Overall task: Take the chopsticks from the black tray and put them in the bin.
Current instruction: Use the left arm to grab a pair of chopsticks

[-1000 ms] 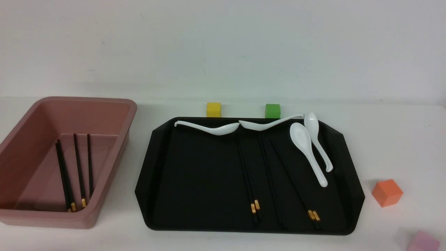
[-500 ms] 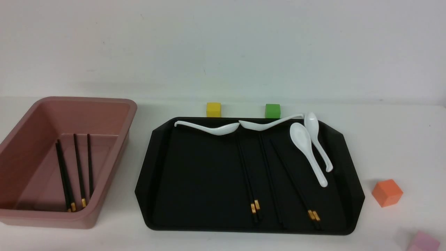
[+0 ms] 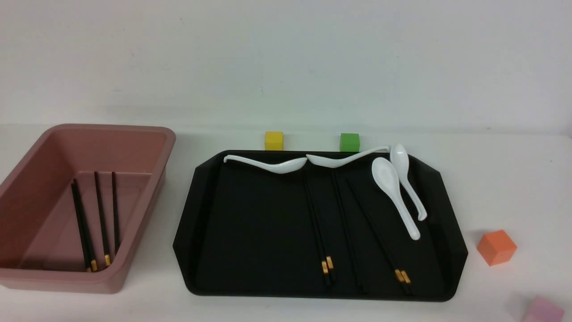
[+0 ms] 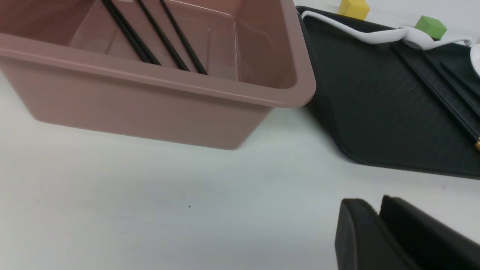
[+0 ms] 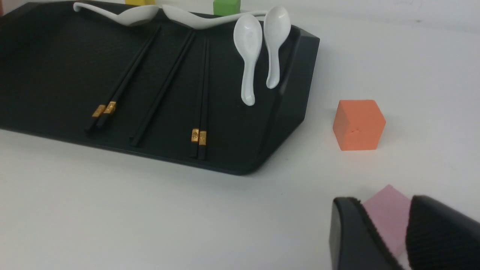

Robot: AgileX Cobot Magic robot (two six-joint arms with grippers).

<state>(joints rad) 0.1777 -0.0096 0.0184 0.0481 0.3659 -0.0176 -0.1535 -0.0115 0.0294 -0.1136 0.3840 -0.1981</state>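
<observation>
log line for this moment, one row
chopsticks: some on black tray, some in bin | left fingers: slightly open, empty | right fingers: open, empty | task: unfinished

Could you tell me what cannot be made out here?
Front view: both arms out of frame; bottom edge cuts the pink block.
Left wrist view: the near wall of the bin hides its chopsticks' near ends.
Right wrist view: the right end effector covers part of that block.
</observation>
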